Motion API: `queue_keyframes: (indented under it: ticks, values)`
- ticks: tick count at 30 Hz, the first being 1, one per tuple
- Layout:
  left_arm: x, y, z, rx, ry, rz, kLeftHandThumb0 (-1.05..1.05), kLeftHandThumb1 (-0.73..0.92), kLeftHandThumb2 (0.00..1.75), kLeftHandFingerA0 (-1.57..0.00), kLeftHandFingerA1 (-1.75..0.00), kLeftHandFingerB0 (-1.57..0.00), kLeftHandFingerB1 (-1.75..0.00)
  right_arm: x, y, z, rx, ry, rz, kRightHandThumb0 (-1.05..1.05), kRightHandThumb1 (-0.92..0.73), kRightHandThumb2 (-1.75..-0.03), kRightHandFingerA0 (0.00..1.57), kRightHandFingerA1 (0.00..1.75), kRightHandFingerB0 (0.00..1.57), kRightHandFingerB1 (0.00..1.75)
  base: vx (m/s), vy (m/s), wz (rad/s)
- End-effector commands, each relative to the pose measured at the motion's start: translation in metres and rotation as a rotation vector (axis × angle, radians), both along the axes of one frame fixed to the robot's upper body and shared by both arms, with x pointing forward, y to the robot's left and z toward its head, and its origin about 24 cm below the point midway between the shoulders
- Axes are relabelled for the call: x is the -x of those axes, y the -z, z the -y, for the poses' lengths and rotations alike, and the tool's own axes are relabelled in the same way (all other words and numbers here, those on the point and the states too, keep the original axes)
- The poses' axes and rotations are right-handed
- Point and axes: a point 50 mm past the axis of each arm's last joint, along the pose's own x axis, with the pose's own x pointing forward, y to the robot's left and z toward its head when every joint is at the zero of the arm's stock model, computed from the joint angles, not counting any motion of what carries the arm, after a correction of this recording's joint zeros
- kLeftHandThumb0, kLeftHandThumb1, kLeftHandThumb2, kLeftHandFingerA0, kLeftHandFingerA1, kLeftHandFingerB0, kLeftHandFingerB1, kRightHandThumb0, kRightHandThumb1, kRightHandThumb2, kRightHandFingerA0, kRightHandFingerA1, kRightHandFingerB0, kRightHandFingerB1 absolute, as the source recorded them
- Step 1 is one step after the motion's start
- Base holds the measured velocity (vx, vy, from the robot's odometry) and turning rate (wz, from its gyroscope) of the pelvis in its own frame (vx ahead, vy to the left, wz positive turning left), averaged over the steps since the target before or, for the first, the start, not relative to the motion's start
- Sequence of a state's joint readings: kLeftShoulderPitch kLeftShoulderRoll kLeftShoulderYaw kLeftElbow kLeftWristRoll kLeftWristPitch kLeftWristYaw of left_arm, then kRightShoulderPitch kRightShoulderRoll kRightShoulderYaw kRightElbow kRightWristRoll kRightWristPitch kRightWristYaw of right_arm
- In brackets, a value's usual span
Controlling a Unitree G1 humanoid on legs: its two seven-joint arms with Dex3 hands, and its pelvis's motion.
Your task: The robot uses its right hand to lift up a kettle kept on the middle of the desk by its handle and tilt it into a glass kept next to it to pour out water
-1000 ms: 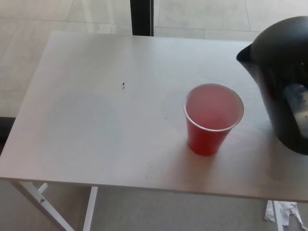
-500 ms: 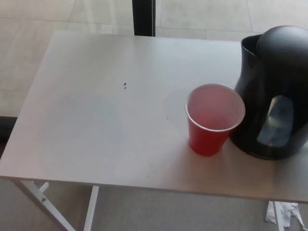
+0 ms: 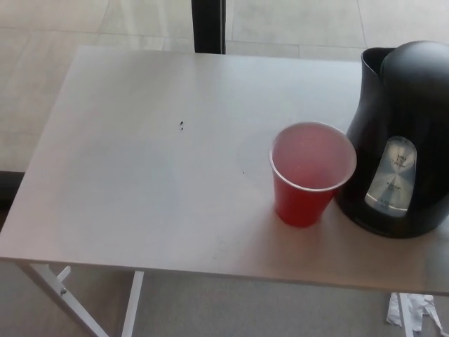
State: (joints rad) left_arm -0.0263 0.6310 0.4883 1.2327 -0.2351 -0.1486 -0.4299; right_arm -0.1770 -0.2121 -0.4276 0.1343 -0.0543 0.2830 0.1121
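Observation:
A black kettle point(image 3: 400, 133) stands upright on the right side of the white desk point(image 3: 140, 175), its clear water window facing me. Its right part runs out of the picture, so the handle is hidden. Just left of it, almost touching its base, stands a red cup point(image 3: 309, 175) with a white inside, open side up. Neither of my hands shows in the head view.
A small dark speck point(image 3: 182, 126) lies on the desk left of centre. A dark vertical post point(image 3: 208, 24) rises behind the far edge. Crumpled white paper point(image 3: 414, 309) lies on the floor at the lower right, and white desk legs point(image 3: 63, 288) at the lower left.
The kettle has come down from a tilted, raised pose at the right edge to stand upright on the desk beside the cup. The cup has stayed put.

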Motion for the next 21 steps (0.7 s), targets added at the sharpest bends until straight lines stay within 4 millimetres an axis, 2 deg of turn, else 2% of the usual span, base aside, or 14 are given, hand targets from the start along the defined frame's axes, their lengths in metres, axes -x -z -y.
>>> queue_keyframes:
  ticks: [1, 2, 3, 4, 5, 10, 11, 12, 15, 16, 18, 20, 21]
  values:
    - [0.003, -0.003, -0.004, 0.000, -0.015, -0.006, -1.05, 0.80, 0.86, -0.59, -0.76, -0.37, -1.25, 0.006, -0.008, 0.006, 0.079, -0.119, 0.015, -0.57, -0.67, -0.60, 0.21, 0.42, 0.01, 0.23, 0.00, 0.000, 0.00]
    - [0.003, -0.003, -0.004, 0.006, -0.018, -0.006, -1.05, 0.79, 0.86, -0.59, -0.77, -0.37, -1.25, 0.008, -0.010, 0.011, 0.081, -0.189, -0.021, -0.67, -0.66, -0.60, 0.00, 0.00, 0.00, 0.00, 0.00, 0.000, 0.00]
    - [0.003, -0.003, -0.004, 0.011, -0.018, -0.004, -1.05, 0.78, 0.86, -0.58, -0.79, -0.39, -1.26, 0.009, -0.011, 0.013, 0.098, -0.225, -0.052, -0.85, -0.55, -0.82, 0.00, 0.00, 0.00, 0.00, 0.00, 0.000, 0.00]
    - [0.004, -0.003, -0.004, 0.012, -0.019, -0.005, -1.05, 0.79, 0.86, -0.58, -0.78, -0.39, -1.25, 0.010, -0.011, 0.014, 0.109, -0.239, -0.069, -0.87, -0.51, -0.81, 0.00, 0.00, 0.00, 0.00, 0.00, 0.000, 0.00]
    - [0.004, -0.003, -0.004, 0.010, -0.020, -0.009, -1.05, 0.78, 0.87, -0.58, -0.78, -0.40, -1.24, 0.011, -0.012, 0.015, 0.116, -0.255, -0.090, -0.94, -0.62, -0.59, 0.00, 0.00, 0.00, 0.00, 0.00, 0.000, 0.00]
    - [0.004, -0.004, -0.005, -0.012, 0.005, -0.030, -1.05, 0.79, 0.88, -0.57, -0.80, -0.38, -1.26, 0.016, -0.016, 0.018, 0.120, -0.298, -0.087, -1.04, -0.60, -0.59, 0.00, 0.00, 0.00, 0.00, 0.00, 0.000, 0.00]
    - [0.005, -0.003, -0.004, -0.013, -0.003, -0.031, -1.05, 0.82, 0.86, -0.60, -0.76, -0.41, -1.19, 0.017, -0.016, 0.018, 0.105, -0.304, -0.084, -1.04, -0.58, -0.98, 0.00, 0.24, 0.00, 0.01, 0.00, 0.000, 0.00]
    - [0.005, -0.002, -0.004, -0.012, -0.008, -0.031, -1.05, 0.82, 0.86, -0.60, -0.76, -0.41, -1.19, 0.019, -0.016, 0.019, 0.093, -0.312, -0.080, -0.99, -0.50, -0.77, 0.00, 0.00, 0.00, 0.00, 0.00, 0.000, 0.00]
    - [0.006, 0.000, -0.003, 0.016, -0.019, -0.018, -1.05, 0.77, 0.86, -0.57, -0.82, -0.42, -1.24, 0.023, -0.019, 0.023, 0.092, -0.328, -0.081, -0.99, -0.56, -0.73, 0.00, 0.00, 0.00, 0.00, 0.00, 0.000, 0.00]
    - [0.006, -0.001, -0.003, 0.028, -0.037, -0.002, -1.05, 0.78, 0.87, -0.62, -0.80, -0.41, -1.25, 0.026, -0.020, 0.025, 0.100, -0.332, -0.083, -1.04, -0.61, -0.60, 0.00, 0.00, 0.00, 0.00, 0.00, 0.000, 0.00]
    - [0.006, -0.001, -0.003, 0.020, -0.029, -0.003, -1.05, 0.78, 0.85, -0.56, -0.77, -0.40, -1.22, 0.038, -0.027, 0.033, 0.106, -0.313, -0.079, -1.01, -0.60, -0.59, 0.00, 0.00, 0.00, 0.00, 0.00, 0.000, 0.00]
    - [0.005, 0.000, -0.002, 0.029, -0.028, 0.006, -1.05, 0.78, 0.86, -0.55, -0.78, -0.35, -1.28, 0.047, -0.031, 0.041, 0.086, -0.307, -0.072, -1.04, -0.61, -0.60, 0.00, 0.00, 0.00, 0.00, 0.00, 0.000, 0.00]
    - [0.006, 0.001, -0.002, 0.034, -0.029, 0.008, -1.05, 0.77, 0.85, -0.56, -0.77, -0.38, -1.25, 0.056, -0.032, 0.048, 0.035, -0.305, -0.073, -1.05, -0.60, -0.99, 0.00, 0.23, 0.00, 0.00, 0.00, 0.000, 0.00]
